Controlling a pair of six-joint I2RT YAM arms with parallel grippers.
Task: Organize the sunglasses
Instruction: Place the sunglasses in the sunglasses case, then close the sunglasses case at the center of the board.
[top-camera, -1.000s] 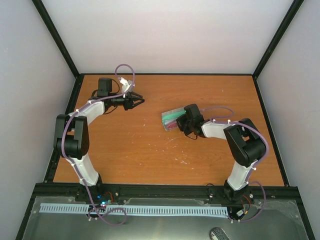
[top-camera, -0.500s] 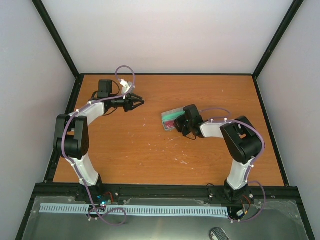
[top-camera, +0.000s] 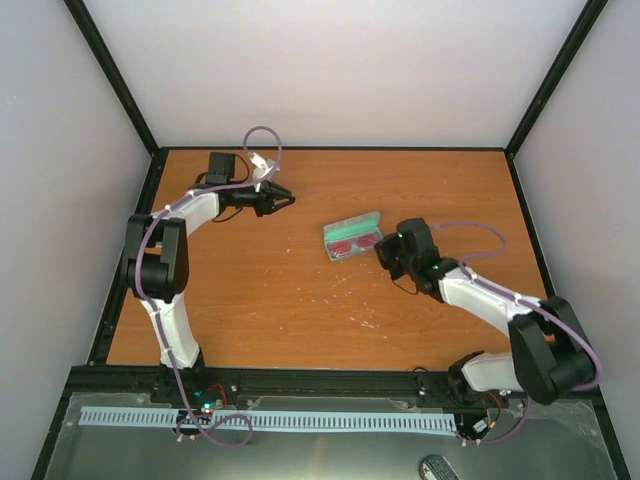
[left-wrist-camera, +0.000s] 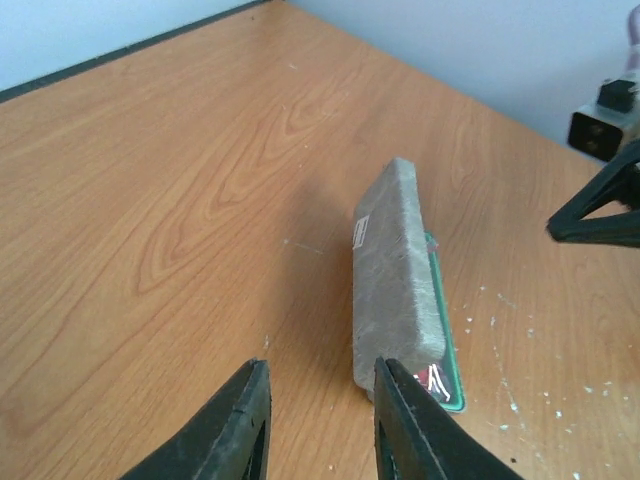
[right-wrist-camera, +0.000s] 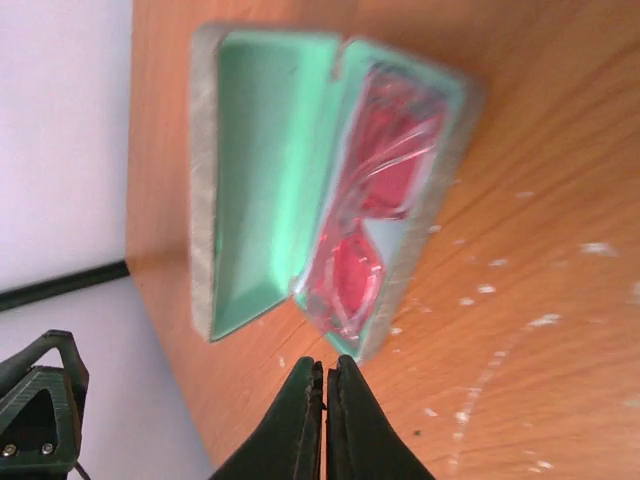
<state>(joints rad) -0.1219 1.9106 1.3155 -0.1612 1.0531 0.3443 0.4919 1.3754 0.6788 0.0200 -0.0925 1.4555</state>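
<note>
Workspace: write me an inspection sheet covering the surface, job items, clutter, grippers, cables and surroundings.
Surface: wooden table, dotted with white flecks.
Job's things: sunglasses lie inside the open case, with the lid up and the green lining showing.
Clutter: nothing seen.
Grippers: left gripper partly open, empty, well apart from the case on its right; right gripper shut, empty, close beside the case.
Cables: purple cables loop over both arms, clear of the case.
Surroundings: white walls, black frame posts.
</note>
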